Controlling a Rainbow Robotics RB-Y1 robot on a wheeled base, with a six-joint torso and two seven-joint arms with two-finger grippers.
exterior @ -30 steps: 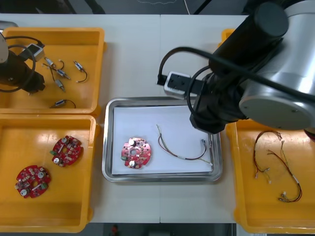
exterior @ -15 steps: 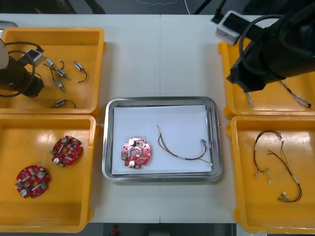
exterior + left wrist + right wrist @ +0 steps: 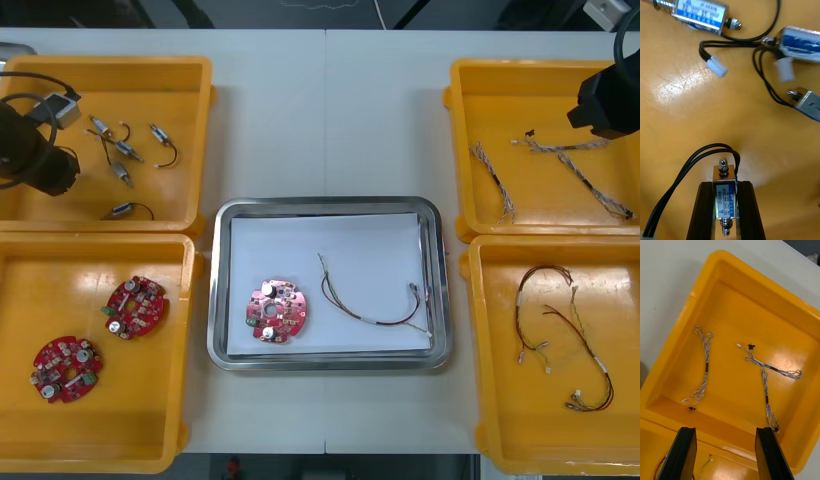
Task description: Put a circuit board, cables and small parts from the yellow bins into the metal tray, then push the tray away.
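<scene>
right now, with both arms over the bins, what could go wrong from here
1. The left tool is shut on a small metal part whose black leads trail across the bin floor; lifted, they may snag or tug it loose.
2. The right tool hangs open over twisted cables; two lie close together, so a grab might take both.

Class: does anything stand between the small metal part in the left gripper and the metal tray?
The left gripper, shut on the small metal part, is in the far left yellow bin. Other small metal parts and the bin's wall lie toward the metal tray. The right gripper is open over the far right bin.
</scene>
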